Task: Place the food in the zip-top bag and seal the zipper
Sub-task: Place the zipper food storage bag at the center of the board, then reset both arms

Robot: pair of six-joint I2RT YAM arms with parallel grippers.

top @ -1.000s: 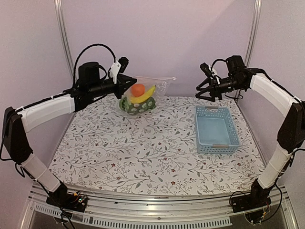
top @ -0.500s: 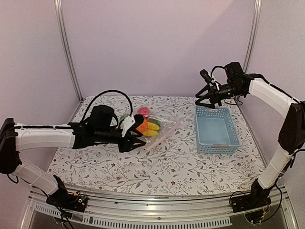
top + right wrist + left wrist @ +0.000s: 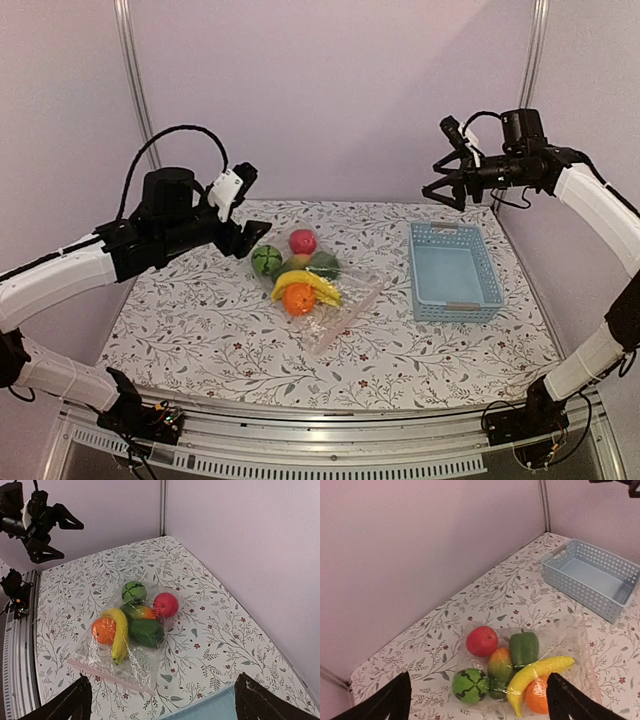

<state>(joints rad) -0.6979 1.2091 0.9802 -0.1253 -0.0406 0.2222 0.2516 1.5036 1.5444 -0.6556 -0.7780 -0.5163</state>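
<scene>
Zip-top bag (image 3: 347, 312) flat on the table (image 3: 190, 325), zipper (image 3: 107, 676) along its near-right edge, food (image 3: 300, 272) inside: red apple (image 3: 302, 241), green ball (image 3: 266, 261), banana (image 3: 306, 283), orange (image 3: 298, 299). Left hand (image 3: 254, 202) aloft just left of the bag, fingers spread, holding nothing. Right hand (image 3: 434, 178) high over the far end of the light-blue basket (image 3: 455, 311), likewise spread and empty.
</scene>
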